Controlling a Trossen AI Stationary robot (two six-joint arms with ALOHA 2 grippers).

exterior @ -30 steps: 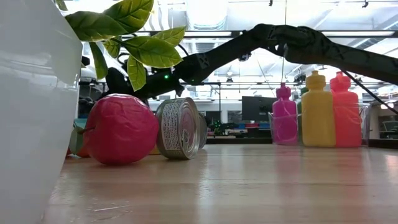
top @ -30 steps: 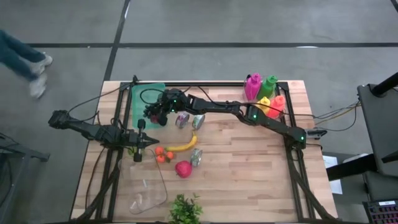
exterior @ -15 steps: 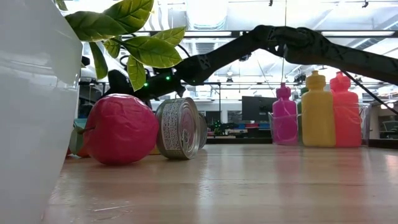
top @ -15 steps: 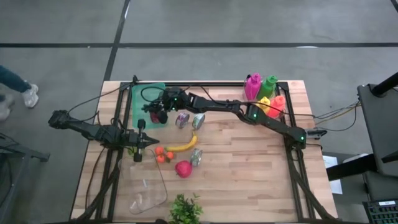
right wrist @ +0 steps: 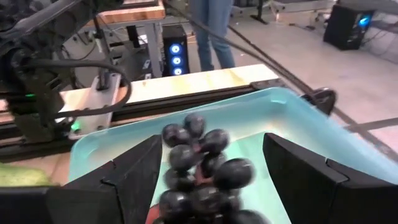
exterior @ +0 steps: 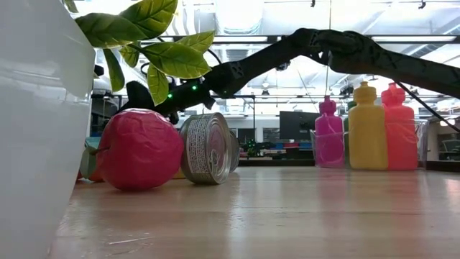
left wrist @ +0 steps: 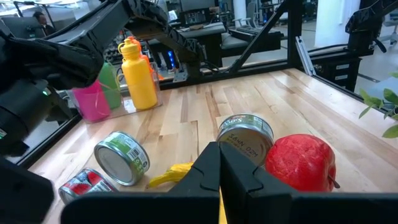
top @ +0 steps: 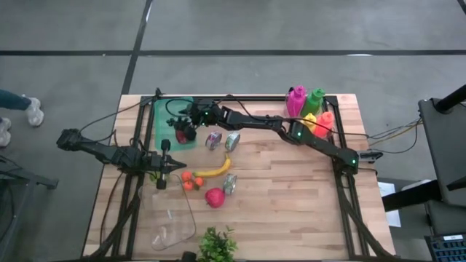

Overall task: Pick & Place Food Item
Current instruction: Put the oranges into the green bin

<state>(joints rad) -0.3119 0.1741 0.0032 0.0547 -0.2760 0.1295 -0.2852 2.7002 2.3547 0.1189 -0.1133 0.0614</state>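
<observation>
A robotics lab or workshop. A wooden bench stands on grey concrete floor. Beyond it, at twelve o'clock, more workstations fill the room.

Dark jointed arms (green lights)

- Right gripper is stretched far across to the back left, its jaws wide apart
- Left gripper waits well above the table, jaws closed
</observation>
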